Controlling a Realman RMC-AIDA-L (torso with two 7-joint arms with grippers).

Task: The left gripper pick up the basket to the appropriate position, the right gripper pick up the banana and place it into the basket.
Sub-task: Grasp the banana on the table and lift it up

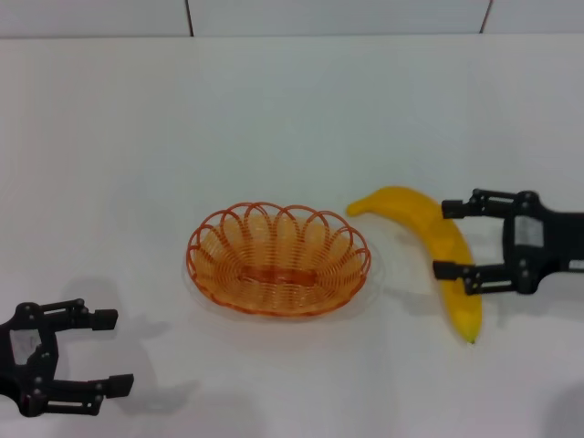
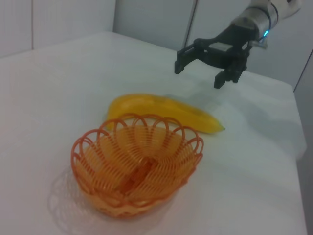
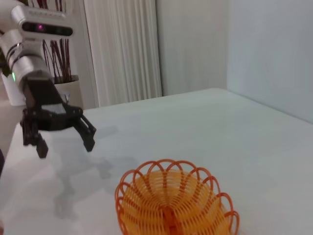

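Observation:
The orange wire basket sits empty on the white table, in the middle of the head view. The yellow banana lies on the table just to its right, apart from it. My right gripper is open and hovers over the banana's middle, both fingers reaching in from the right. The left wrist view shows it above the table, beyond the banana and basket. My left gripper is open and empty at the near left, apart from the basket. It shows raised over the table in the right wrist view, behind the basket.
The white table stretches back to a pale wall. White curtains and a vase of dark twigs stand beyond the table's left side. Nothing else lies on the table.

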